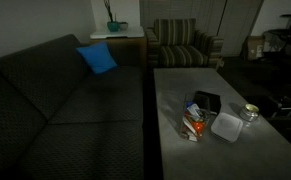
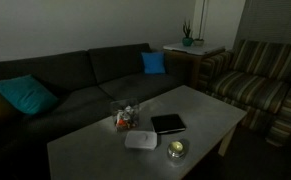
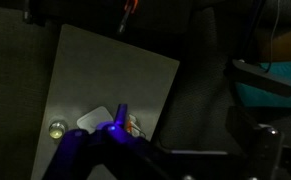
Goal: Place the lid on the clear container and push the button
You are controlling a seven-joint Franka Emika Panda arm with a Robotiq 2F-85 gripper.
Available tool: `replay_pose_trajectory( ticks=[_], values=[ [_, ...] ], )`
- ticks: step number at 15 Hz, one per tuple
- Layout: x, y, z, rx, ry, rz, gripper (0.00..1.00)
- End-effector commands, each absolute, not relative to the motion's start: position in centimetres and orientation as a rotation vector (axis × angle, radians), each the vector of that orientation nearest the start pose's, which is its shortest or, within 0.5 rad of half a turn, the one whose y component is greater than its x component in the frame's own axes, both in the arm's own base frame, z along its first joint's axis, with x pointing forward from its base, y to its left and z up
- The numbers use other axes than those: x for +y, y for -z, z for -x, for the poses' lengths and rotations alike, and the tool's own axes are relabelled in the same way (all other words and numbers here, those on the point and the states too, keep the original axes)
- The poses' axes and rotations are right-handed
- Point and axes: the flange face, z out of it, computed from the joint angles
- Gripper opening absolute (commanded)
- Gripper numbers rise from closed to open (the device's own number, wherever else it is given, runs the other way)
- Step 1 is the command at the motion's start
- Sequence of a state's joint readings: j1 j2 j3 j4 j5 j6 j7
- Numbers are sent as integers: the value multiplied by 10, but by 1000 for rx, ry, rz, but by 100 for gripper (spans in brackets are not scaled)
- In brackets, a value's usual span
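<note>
The gripper (image 3: 121,118), open or closed I cannot tell, is hovering well above the flat, pale square plastic lid (image 3: 95,118), which is lying on the grey counter (image 3: 105,70) just beside the small clear plastic container (image 3: 134,126).

Most of the bench (image 2: 207,106) lies bare and open from above; the clear container (image 2: 126,116), black box (image 2: 168,124), lid (image 2: 141,140) and glass jar (image 2: 176,150) crowd the middle, with narrow gaps between them; the sofa (image 2: 75,85) flanks one long edge.
</note>
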State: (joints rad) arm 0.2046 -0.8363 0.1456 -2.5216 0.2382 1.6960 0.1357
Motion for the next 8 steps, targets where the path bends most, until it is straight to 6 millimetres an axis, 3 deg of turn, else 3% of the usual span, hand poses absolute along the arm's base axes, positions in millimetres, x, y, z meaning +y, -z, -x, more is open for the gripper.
replay_pose_trajectory(
  ticks=[1, 8],
  values=[
    [132, -536, -275, -208, -33, 3008, 100],
    [130, -518, -293, -241, -71, 2991, 100]
  ],
)
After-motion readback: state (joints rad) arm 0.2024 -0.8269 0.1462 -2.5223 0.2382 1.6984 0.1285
